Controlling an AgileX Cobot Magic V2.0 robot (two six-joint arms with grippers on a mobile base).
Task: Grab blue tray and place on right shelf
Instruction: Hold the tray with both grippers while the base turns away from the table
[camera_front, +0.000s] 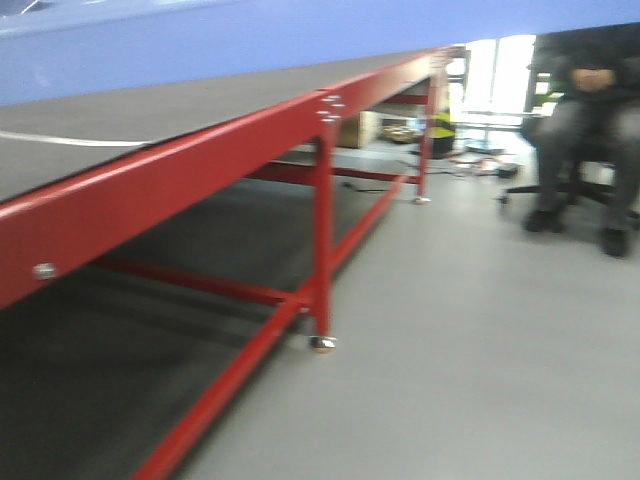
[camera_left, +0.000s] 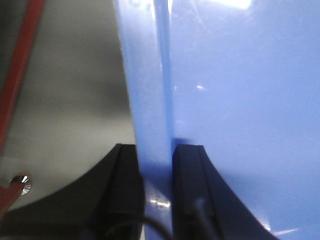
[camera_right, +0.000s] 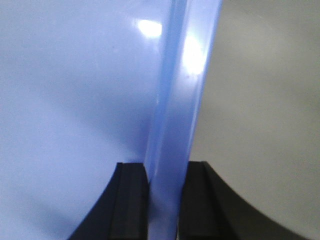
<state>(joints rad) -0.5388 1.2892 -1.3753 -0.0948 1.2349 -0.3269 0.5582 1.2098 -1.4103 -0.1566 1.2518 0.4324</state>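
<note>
The blue tray (camera_front: 200, 45) fills the top of the front view as a pale periwinkle band, held above the red-framed table. In the left wrist view my left gripper (camera_left: 157, 165) is shut on the blue tray (camera_left: 240, 100) at its left rim, one black finger on each side of the wall. In the right wrist view my right gripper (camera_right: 165, 180) is shut on the blue tray (camera_right: 75, 100) at its right rim, which runs up between the two black fingers. The right shelf is out of view.
A long red-framed table (camera_front: 200, 160) with a grey top runs from the near left toward the back, its legs (camera_front: 322, 250) standing on grey floor. A seated person (camera_front: 585, 110) on an office chair is at the far right. Open grey floor (camera_front: 480, 340) lies between.
</note>
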